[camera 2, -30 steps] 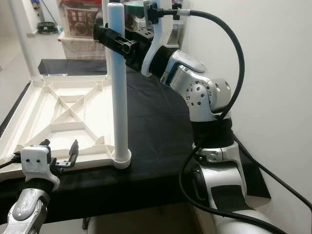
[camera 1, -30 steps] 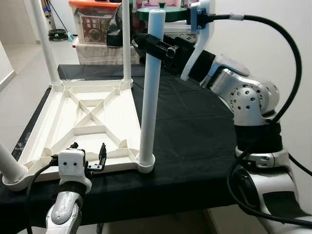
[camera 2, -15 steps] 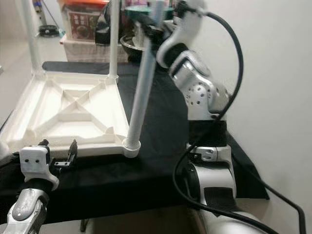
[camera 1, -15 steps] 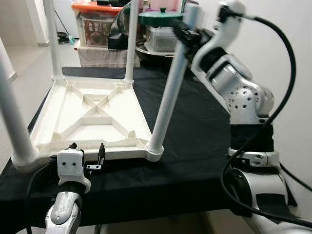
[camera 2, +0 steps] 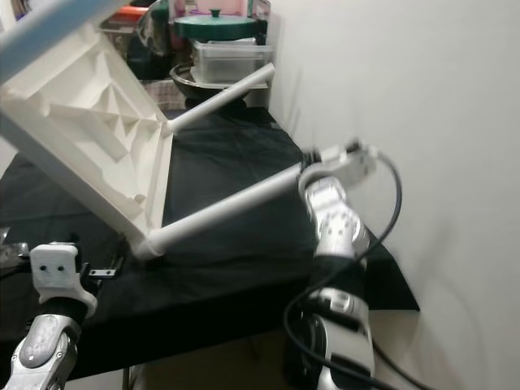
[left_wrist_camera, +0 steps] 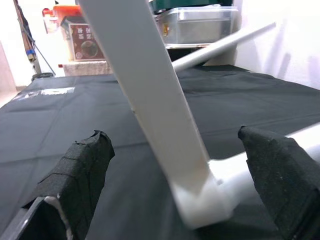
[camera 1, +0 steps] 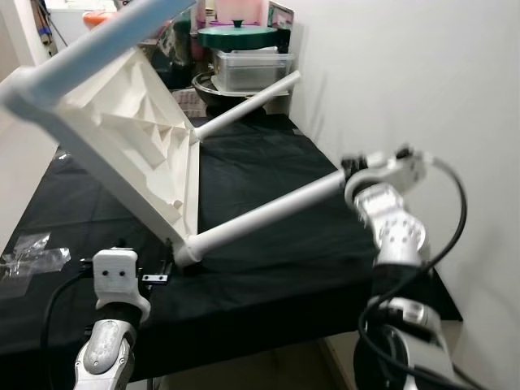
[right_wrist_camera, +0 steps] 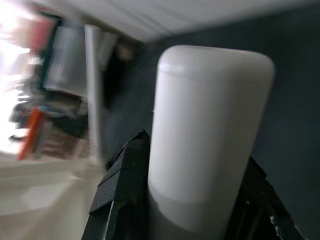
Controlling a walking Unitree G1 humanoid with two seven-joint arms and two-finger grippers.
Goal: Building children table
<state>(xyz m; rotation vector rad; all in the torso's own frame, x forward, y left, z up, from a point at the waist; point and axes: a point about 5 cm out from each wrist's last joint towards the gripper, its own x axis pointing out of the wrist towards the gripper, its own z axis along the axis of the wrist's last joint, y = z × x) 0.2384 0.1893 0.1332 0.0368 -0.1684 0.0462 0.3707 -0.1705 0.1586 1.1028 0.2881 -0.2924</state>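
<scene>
White plastic children's table (camera 1: 130, 122) is tipped on edge on the black-covered counter (camera 1: 268, 162), its round white leg (camera 1: 260, 215) running lengthwise from the corner between the left gripper's (left_wrist_camera: 175, 185) wide-spread fingers (left_wrist_camera: 75, 175) to the right gripper's (right_wrist_camera: 195, 200) fingers (right_wrist_camera: 125, 185) clamped around its far tip.

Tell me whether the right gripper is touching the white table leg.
Touching. In the right wrist view the right gripper has its black fingers pressed against both sides of the white table leg.
</scene>
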